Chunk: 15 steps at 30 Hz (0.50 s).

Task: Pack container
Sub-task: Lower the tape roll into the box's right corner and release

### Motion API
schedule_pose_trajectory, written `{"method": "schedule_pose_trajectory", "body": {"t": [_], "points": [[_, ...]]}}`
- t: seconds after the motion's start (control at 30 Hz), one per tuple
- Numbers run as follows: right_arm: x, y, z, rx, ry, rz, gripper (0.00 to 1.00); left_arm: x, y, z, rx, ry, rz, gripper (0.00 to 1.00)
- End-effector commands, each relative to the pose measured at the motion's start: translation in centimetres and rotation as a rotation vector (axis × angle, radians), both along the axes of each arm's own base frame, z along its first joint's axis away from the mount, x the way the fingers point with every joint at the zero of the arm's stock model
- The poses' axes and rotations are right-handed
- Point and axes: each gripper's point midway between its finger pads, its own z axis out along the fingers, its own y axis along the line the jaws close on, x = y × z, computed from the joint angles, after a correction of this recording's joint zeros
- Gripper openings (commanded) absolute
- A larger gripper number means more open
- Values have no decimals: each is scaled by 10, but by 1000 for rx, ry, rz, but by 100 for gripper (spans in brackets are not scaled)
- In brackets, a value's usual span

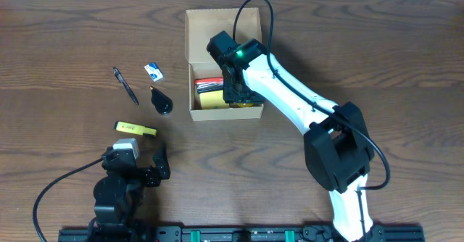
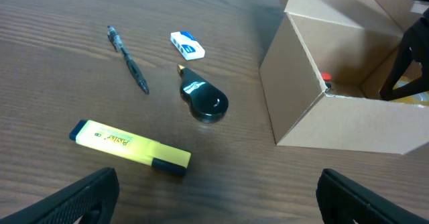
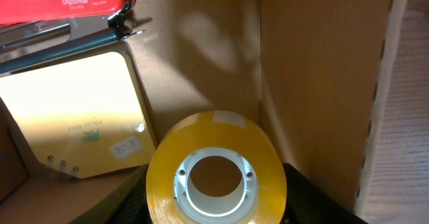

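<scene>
tape roll (image 3: 161, 177) sits clamped in the right pincer (image 1: 238, 91) inside the container (image 1: 210, 28), beside a yellow pad (image 3: 74, 110); left pincer (image 2: 216, 198) gapes wide above the worktop (image 2: 47, 56) near the highlighter (image 2: 127, 143).

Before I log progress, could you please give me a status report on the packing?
Left tool open, over table. Right tool inside container, shut on tape roll. Highlighter, pen, eraser outside, unpacked.
</scene>
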Motion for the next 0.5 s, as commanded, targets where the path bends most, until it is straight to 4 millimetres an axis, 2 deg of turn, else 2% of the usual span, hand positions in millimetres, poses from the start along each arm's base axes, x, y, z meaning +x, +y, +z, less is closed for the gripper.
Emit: {"method": "schedule_pose_trajectory", "body": {"t": [0.0,0.4,0.47], "points": [[2,-6,-7,-21,10,3,24,0,1,-6,10,7,7,95],[4,-4,-7,-14,1,3,45,0,1,-6,10,7,7,95],[4,-4,-7,-14,0,3,46,0,1,-6,10,7,7,95]]}}
